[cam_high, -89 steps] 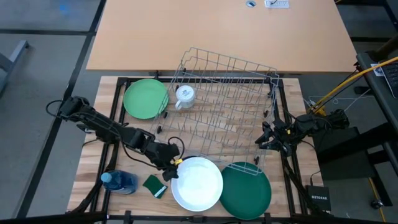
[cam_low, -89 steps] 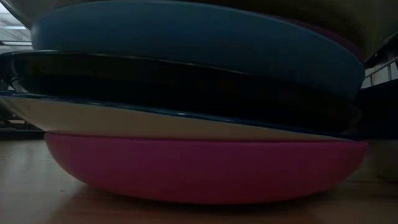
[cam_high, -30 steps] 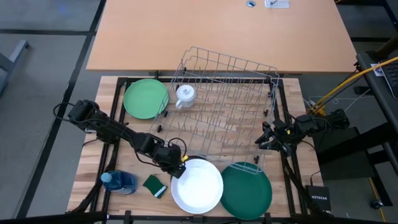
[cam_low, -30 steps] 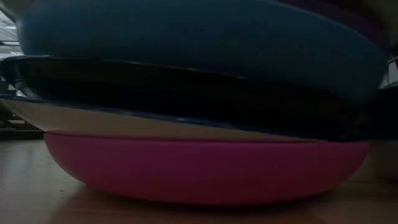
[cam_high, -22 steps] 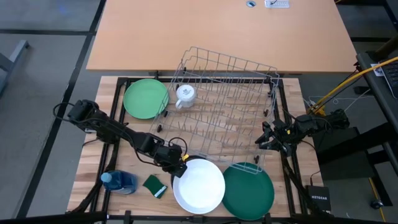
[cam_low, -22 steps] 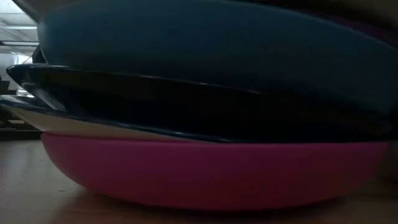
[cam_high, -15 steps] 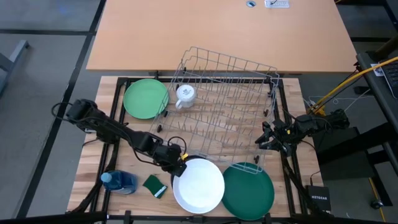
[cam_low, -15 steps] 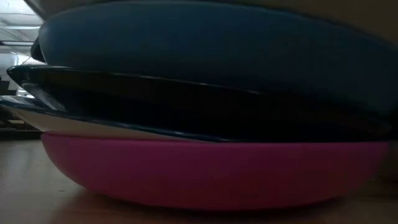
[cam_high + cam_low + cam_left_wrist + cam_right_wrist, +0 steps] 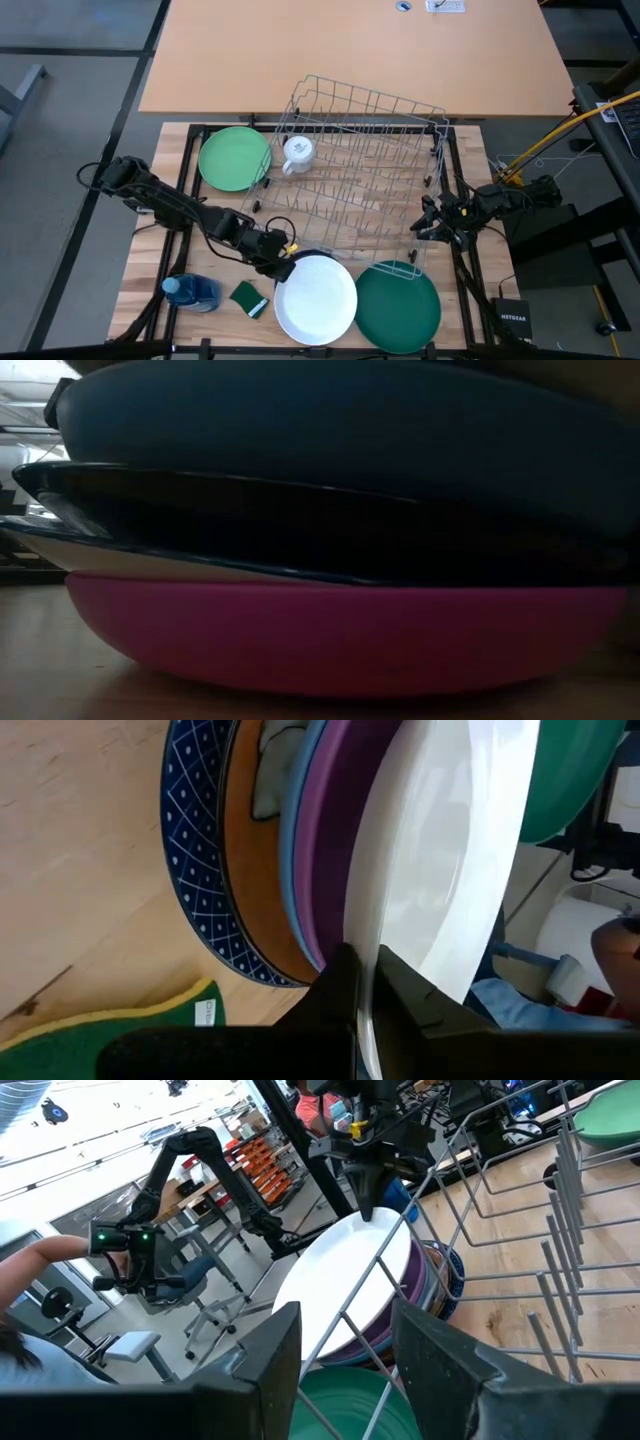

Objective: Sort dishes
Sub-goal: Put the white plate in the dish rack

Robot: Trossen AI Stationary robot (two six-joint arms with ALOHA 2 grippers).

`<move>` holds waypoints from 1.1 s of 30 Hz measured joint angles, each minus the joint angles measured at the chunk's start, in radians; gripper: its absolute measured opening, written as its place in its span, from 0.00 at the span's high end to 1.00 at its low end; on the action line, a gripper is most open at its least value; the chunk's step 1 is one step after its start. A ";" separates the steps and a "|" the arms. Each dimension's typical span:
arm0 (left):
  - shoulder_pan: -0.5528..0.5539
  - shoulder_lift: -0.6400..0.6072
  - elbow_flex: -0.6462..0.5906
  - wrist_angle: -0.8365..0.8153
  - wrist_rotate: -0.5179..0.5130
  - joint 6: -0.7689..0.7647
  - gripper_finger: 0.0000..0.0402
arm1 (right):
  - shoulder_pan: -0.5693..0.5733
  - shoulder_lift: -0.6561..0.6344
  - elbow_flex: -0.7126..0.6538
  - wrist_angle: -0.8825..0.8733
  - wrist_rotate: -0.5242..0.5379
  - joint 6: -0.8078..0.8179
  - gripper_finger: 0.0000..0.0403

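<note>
1. White and glossy, the round white plate (image 9: 316,298) tops a stack of dishes at the near edge of the wooden tabletop (image 9: 150,210), just in front of the wire dish rack (image 9: 360,175).
2. Left hand (image 9: 283,266) is clamped together on the white plate's rim at its rear left edge; in the left wrist view the dark fingers (image 9: 345,990) pinch the plate's thin edge, and the plate stands tilted up off the dishes beneath.
3. Below it in that view lie a purple plate (image 9: 335,840), a light blue plate (image 9: 296,870), a brown-orange plate (image 9: 245,880) and a dark blue plate with a pale diamond pattern (image 9: 190,850).
4. At table height, the low view shows a pink plate (image 9: 330,635) at the bottom, a white one above it, then a dark one and a blue plate (image 9: 330,420).
5. Beside the stack, on its right, lies a dark green round plate (image 9: 398,308), touching or overlapping the white plate.
6. Farther back on the left rests a light green round plate (image 9: 234,158), with a small white mug (image 9: 297,153) inside the rack's left corner.
7. Near the stack's left are a green sponge with a yellow edge (image 9: 249,298) and a blue bottle (image 9: 190,291).
8. Right hand (image 9: 428,222) hovers at the rack's right side with its fingers (image 9: 270,1350) apart, holding nothing.
</note>
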 joint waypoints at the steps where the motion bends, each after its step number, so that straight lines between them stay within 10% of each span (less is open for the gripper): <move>1: 0.000 -0.003 0.000 0.000 0.000 -0.001 1.00 | 0.000 0.000 0.000 0.000 0.000 0.000 0.60; 33: 0.004 -0.016 0.000 0.355 -0.002 -0.025 1.00 | 0.000 0.000 0.000 0.009 0.000 0.072 0.60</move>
